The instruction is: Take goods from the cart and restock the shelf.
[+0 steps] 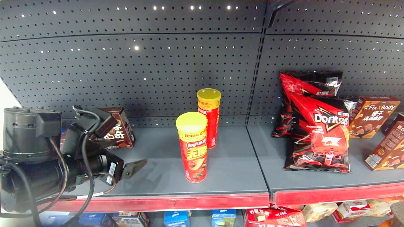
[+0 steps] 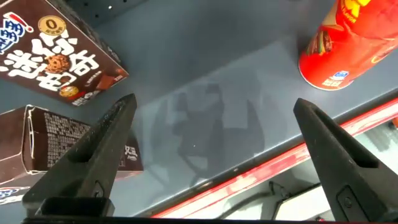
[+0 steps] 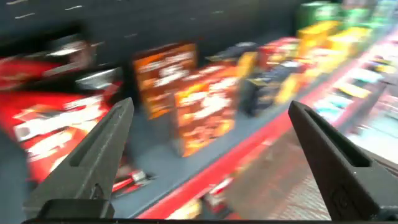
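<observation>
Your left pincer (image 2: 214, 102) is spread wide and holds nothing. Its 2 dark fingers (image 2: 99, 155) point along the grey shelf (image 1: 233, 170), near the red front strip (image 1: 157, 201). The left arm lies low and roughly level at the left end of the shelf, with its wrist aimed toward the middle.

Just beside the pincer, on the side toward the back wall (image 1: 157, 72), you have 2 brown boxes. One (image 2: 62, 56) shows its printed face; the other (image 2: 50, 143) is darker and sits nearer the front edge.

Further along the shelf, a red can with a yellow lid (image 1: 192, 148) stands upright, apart from the fingers. A 2nd red can (image 1: 209, 116) stands upright behind it, nearer the back wall.

Past the shelf divider, a red chip bag (image 1: 318, 135) leans back with another bag (image 1: 307, 85) behind it. 2 brown boxes, one upright (image 1: 372, 116) and one tilted (image 1: 386, 148), sit further to the right.

Your right pincer (image 3: 211, 104) is also spread and empty. It faces a shelf row of red bags and brown boxes; that view is blurred, so you cannot tell how near it is.
</observation>
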Tool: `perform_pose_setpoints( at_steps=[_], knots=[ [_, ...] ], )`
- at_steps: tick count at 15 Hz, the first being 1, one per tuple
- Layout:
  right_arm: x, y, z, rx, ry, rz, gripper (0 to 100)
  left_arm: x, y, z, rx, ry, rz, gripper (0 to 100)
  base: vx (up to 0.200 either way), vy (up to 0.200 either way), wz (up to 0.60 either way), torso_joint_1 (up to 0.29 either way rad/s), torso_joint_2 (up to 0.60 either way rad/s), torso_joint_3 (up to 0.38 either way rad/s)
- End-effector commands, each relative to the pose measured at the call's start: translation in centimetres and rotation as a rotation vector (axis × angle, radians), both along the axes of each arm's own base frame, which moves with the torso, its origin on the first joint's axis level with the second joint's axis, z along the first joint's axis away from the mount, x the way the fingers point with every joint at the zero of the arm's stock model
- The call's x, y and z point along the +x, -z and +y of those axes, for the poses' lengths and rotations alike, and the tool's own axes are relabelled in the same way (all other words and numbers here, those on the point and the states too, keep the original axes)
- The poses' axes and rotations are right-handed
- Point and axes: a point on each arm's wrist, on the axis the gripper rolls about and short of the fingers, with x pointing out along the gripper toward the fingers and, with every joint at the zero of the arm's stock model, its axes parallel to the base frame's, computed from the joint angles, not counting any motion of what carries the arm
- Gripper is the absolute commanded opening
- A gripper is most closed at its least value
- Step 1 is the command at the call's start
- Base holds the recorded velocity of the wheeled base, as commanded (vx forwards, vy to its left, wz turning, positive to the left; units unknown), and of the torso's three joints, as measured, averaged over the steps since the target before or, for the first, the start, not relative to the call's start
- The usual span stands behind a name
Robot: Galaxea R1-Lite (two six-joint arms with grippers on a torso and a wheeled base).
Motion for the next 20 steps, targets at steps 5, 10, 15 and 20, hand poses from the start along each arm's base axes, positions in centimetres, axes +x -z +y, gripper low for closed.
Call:
perform_pose_setpoints(
  at_steps=[5, 10, 15, 20],
  knots=[
    [-12.0, 8.1, -1.7, -0.051, 0.383, 0.034, 100, 0.3, -0.5, -0.2, -0.006, 0.006, -0.018, 100, 0.000, 0.000, 0.00, 0.000, 0.00, 0.000],
    [-12.1, 8.1, -1.7, -0.066, 0.383, 0.057, 100, 0.1, -0.6, -0.2, -0.007, 0.006, -0.022, 100, 0.000, 0.000, 0.00, 0.000, 0.00, 0.000],
    [-9.9, 11.4, -1.6, -0.027, 0.269, 0.074, 100, 0.0, -0.6, -0.1, -0.007, 0.006, -0.023, 100, 0.000, 0.000, 0.00, 0.000, 0.00, 0.000],
    [-7.3, 14.8, -0.7, -0.123, -0.285, 0.086, 100, -0.3, -0.8, 0.0, -0.012, 0.002, -0.033, 100, 0.000, 0.000, 0.00, 0.000, 0.00, 0.000]
  ],
)
